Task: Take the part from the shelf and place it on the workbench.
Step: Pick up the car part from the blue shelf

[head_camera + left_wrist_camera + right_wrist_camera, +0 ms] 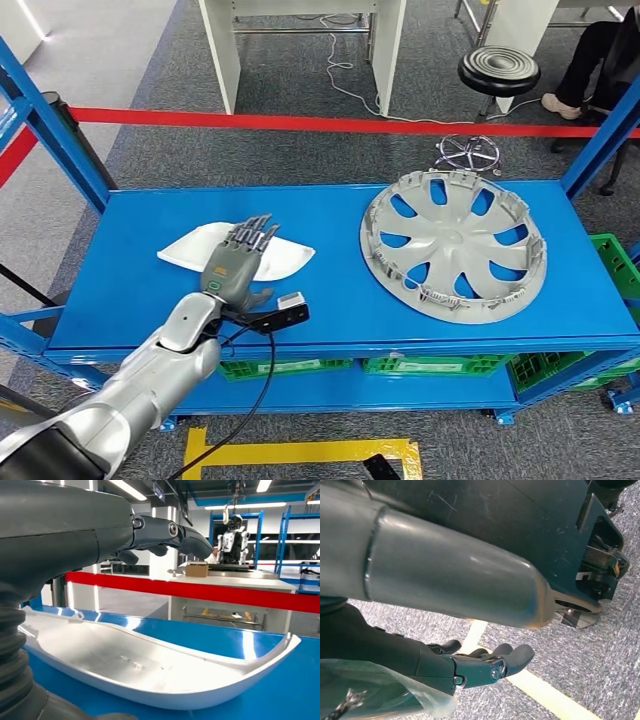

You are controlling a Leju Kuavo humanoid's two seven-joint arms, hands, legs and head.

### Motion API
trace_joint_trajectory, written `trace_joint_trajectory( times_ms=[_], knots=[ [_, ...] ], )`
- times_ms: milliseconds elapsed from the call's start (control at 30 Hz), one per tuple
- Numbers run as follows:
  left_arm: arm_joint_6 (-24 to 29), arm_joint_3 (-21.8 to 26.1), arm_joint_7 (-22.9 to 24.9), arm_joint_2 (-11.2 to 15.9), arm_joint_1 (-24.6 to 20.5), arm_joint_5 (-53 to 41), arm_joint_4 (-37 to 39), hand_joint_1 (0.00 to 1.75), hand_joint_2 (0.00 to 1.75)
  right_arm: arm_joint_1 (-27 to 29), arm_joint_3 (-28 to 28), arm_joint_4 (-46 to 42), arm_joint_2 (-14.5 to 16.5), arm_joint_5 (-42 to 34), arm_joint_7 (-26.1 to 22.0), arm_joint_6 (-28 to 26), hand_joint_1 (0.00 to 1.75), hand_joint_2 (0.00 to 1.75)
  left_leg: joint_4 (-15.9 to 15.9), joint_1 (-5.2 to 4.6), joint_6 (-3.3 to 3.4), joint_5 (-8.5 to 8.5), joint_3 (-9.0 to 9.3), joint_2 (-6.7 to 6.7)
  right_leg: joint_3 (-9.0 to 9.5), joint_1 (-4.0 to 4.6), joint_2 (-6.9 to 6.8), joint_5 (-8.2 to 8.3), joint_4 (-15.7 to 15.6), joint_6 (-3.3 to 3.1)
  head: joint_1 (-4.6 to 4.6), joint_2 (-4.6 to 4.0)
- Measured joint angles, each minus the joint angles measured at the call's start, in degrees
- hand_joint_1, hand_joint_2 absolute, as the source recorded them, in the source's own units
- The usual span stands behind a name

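Left hand (pixel 235 262) stretched forward over white part (pixel 290 258) on blue shelf (pixel 136 285), fingers (pixel 170 532) extended, apart, holding nothing. Right hand (pixel 486 666) hangs above floor, fingers loosely spread. Orange wrist label unreadable.

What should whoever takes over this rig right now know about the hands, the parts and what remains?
Left hand: open, fingers extended above the white part on the blue shelf; the left wrist view shows a gap between fingers and part, no grip yet.
Right hand: hanging by the robot's side over the floor, fingers loosely apart, holding nothing.
Grey wheel cover: lies flat on the same shelf, to the right, untouched.
Done: reach to the white part.
Left: lower the hand, grip, lift, carry to the workbench, set down.
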Motion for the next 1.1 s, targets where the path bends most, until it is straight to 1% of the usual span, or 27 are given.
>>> trace_joint_trajectory(
  times_ms=[133,433,600,733,767,867,900,1000,1100],
  knots=[
    [-1.57,-0.29,0.95,-0.07,-0.65,-1.21,0.54,0.0,1.75,0.09,-0.08,0.0,0.0,-1.28,-0.51,0.0,0.0,0.0,0.0,0.0,0.0,0.0,0.0,0.0,0.0,0.0,0.0,0.0,0.0,0.0,0.0,0.0],
    [-9.83,-0.54,1.85,0.55,-1.51,-1.28,1.83,0.0,1.75,0.1,-0.9,0.0,0.0,-2.18,-1.54,-0.21,0.0,0.0,0.0,0.0,0.0,0.0,0.0,0.0,0.01,0.0,0.0,0.0,0.01,0.0,0.0,0.0],
    [-16.56,1.38,1.32,0.98,-2.09,2.3,2.08,0.0,1.75,0.06,-1.09,0.0,0.0,-1.97,-2.15,-0.24,0.0,0.0,-0.01,0.0,0.0,0.0,0.02,0.0,0.04,0.0,-0.01,0.0,0.01,0.0,0.01,0.0],
    [-17.62,2.62,1.58,1.24,-2.17,2.51,2.14,0.0,1.75,0.06,-1.1,0.0,0.0,-1.89,-2.39,-0.25,0.0,0.0,0.0,0.0,0.01,0.01,0.04,0.0,0.08,0.0,-0.02,0.0,0.01,0.0,0.0,0.0],
    [-17.58,2.75,2.1,1.32,-2.17,2.11,2.14,0.14,1.75,0.07,-1.11,0.0,0.0,-1.88,-2.49,-0.26,0.0,0.0,0.0,0.0,0.01,0.01,0.05,0.0,0.09,0.0,-0.02,0.0,0.01,0.0,0.0,0.0],
    [-16.61,2.98,5.26,1.67,-2.2,0.42,2.18,1.45,1.75,0.09,-1.26,0.0,0.0,-1.87,-3.03,-0.39,0.0,0.0,0.0,0.0,0.01,0.02,0.08,0.0,0.12,0.0,-0.02,0.01,0.01,0.0,0.01,0.0],
    [-16.16,3.04,6.55,1.81,-2.2,-0.14,2.22,1.75,1.75,0.11,-1.35,0.0,0.0,-1.87,-3.22,-0.46,0.0,0.0,0.0,0.0,0.01,0.02,0.09,0.0,0.13,0.0,-0.02,0.01,0.01,0.01,0.01,0.0],
    [-15.52,3.33,9.4,2.34,-2.2,-1.62,2.47,1.75,1.75,0.25,-1.6,0.0,0.0,-1.87,-3.78,-0.63,0.0,0.0,0.0,0.0,0.01,0.04,0.09,0.0,0.12,0.01,-0.01,0.04,0.01,0.02,-0.01,0.0],
    [-15.49,3.52,10.21,2.89,-2.16,-2.18,2.85,1.75,1.75,0.38,-1.85,0.0,0.0,-1.87,-3.98,-0.72,0.0,0.0,0.0,0.01,0.02,0.07,0.08,-0.02,0.11,0.01,-0.05,0.04,0.02,0.02,-0.01,0.0]
  ],
)
